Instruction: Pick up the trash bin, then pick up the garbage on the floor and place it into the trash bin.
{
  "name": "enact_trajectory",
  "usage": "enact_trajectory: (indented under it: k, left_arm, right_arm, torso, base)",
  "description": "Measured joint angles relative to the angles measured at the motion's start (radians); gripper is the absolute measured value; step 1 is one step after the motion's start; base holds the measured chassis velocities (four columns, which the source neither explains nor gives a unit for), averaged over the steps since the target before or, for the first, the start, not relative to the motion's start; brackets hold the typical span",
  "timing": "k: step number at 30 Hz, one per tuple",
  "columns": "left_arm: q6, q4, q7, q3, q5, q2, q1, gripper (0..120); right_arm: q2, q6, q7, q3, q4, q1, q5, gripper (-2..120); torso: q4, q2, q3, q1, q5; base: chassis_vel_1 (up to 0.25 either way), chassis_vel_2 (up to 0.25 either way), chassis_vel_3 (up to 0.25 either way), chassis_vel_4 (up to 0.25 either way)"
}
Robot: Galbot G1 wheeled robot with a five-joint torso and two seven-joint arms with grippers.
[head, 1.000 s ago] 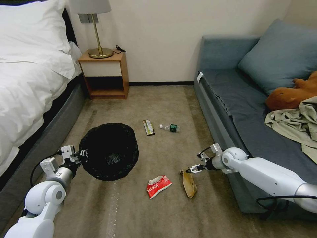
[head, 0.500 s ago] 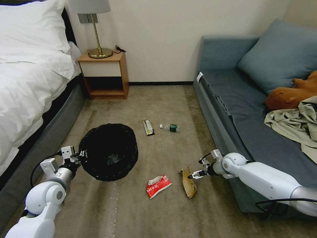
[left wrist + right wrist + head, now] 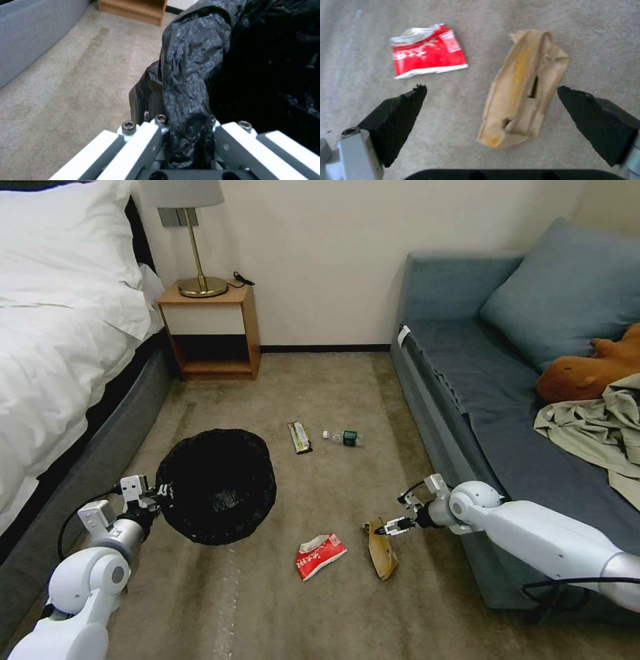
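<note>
1. The left wrist view shows close up what the head view shows small: the left gripper (image 3: 188,147) is clamped on the wrinkled rim of the trash bin (image 3: 200,75), with a fold of black bag squeezed between its fingers (image 3: 146,140).
2. In the head view the left gripper (image 3: 155,493) holds the trash bin (image 3: 217,487) by its near-left rim, close to the bed (image 3: 60,347), with the mouth facing the camera.
3. The right wrist view shows the right gripper (image 3: 491,92) spread wide, its dark fingertips (image 3: 406,102) on either side of the brown paper scrap (image 3: 520,87), apart from it. The red-and-white packet (image 3: 426,55) lies just beside the scrap.
4. From the head, the right gripper (image 3: 390,527) hangs low over the upper end of the scrap (image 3: 381,550), beside the sofa (image 3: 480,380); the packet (image 3: 320,555) lies to its left.
5. Farther off on the beige carpet (image 3: 267,607) lie the dark wrapper (image 3: 300,437) and the small bottle (image 3: 345,437), near each other.
6. A wooden nightstand (image 3: 213,330) with a brass lamp (image 3: 193,240) stands against the wall.
7. The bin's base is hidden behind its mouth, so whether it touches the carpet cannot be told; the lamp shade is cut off at the top.
</note>
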Motion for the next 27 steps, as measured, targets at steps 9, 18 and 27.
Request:
enact_trajectory:
  k: [9, 18, 27]
  left_arm:
    - [-0.005, 0.014, 0.009, 0.006, 0.007, 0.001, -0.003, 3]
    - [-0.009, 0.029, 0.016, 0.001, 0.007, 0.003, -0.004, 3]
    - [-0.014, 0.050, 0.020, -0.002, 0.012, 0.007, -0.005, 3]
  right_arm:
    - [0.024, 0.002, 0.001, 0.007, 0.006, -0.043, -0.001, 100]
    - [0.084, 0.024, -0.047, 0.008, -0.085, -0.081, -0.069, 100]
    - [0.163, 0.070, -0.130, 0.025, -0.277, -0.093, -0.161, 100]
  torso:
    - [0.0001, 0.000, 0.000, 0.000, 0.0005]
    - [0.0001, 0.000, 0.000, 0.000, 0.0002]
    - [0.0001, 0.000, 0.000, 0.000, 0.0000]
  base:
    - [0.000, 0.000, 0.000, 0.000]
    - [0.000, 0.000, 0.000, 0.000]
    - [0.000, 0.000, 0.000, 0.000]
